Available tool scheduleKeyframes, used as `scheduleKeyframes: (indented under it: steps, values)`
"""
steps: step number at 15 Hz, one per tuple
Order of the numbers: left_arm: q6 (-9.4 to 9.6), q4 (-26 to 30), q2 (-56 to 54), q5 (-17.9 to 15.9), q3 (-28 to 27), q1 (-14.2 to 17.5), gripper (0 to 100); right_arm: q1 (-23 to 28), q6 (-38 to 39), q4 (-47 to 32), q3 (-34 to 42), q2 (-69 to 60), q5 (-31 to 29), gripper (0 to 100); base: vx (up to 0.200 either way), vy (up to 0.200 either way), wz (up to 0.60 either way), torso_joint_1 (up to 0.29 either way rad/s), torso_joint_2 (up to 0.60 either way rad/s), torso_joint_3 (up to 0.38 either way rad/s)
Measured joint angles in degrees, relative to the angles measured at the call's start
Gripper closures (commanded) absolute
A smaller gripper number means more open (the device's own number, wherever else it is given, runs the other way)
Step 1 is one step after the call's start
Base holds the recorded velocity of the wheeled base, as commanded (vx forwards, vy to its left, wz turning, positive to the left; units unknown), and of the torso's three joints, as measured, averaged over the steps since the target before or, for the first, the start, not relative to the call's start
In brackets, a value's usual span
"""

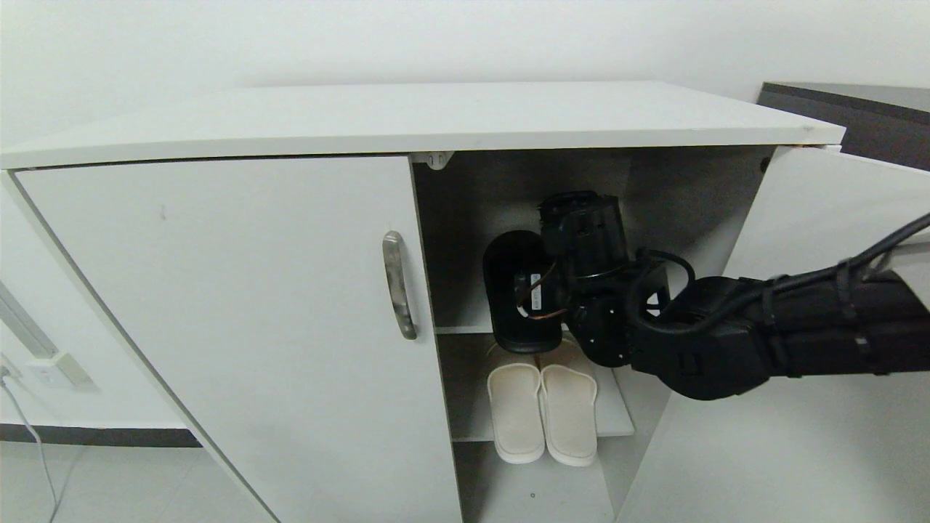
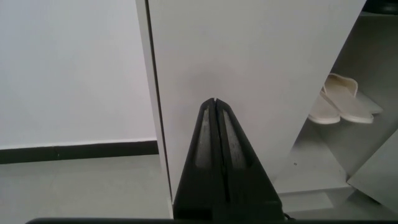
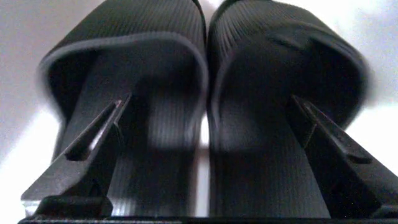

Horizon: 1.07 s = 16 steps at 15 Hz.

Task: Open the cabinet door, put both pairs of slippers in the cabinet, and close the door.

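The white cabinet (image 1: 436, 116) has its right door (image 1: 821, 218) swung open and its left door (image 1: 218, 305) closed. A white pair of slippers (image 1: 541, 410) (image 2: 342, 102) lies side by side on the lower shelf. My right arm (image 1: 588, 240) reaches inside at the height of the upper shelf (image 1: 465, 328). Its gripper (image 3: 208, 102) is open around the black pair of slippers (image 3: 149, 74), one finger on each side. One black sole (image 1: 517, 290) faces outward, standing nearly upright. My left gripper (image 2: 214, 102) is shut on nothing, pointing at the closed left door (image 2: 249, 56).
A metal handle (image 1: 398, 285) sits on the closed door's right edge. A wall socket with a cable (image 1: 47, 370) is low on the left wall. A dark panel (image 1: 857, 116) stands behind the cabinet at the right. Bare floor lies left of the cabinet.
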<state>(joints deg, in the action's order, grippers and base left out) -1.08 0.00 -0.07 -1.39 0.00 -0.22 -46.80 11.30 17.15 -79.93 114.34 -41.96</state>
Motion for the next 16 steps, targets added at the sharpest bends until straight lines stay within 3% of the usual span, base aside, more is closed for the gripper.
scheduleKeyframes:
  steps: [5,8,11,12,16]
  values:
    - [0.05,0.0,0.0,0.0,0.0,0.0,100,-4.7,-0.2,10.3,16.0,-10.0,0.3,0,0.000,0.000,0.00,0.000,0.00,0.000]
    - [0.13,0.0,0.0,0.0,0.0,0.0,100,-6.8,-0.4,16.1,25.2,-15.0,3.4,0,0.000,0.000,0.00,0.000,0.00,0.000]
    - [0.18,0.0,0.0,0.0,0.0,0.0,100,-7.6,-0.5,17.5,28.9,-16.7,5.4,0,0.000,0.000,0.00,0.000,0.00,0.000]
    - [0.20,0.0,0.0,0.0,0.0,0.0,100,-7.7,-0.4,17.6,29.1,-16.7,5.4,100,0.000,0.000,0.00,0.000,0.00,0.000]
    - [0.22,0.0,0.0,0.0,0.0,0.0,100,-8.1,-0.4,17.5,29.3,-16.3,5.4,100,0.000,0.000,0.00,0.000,0.00,0.000]
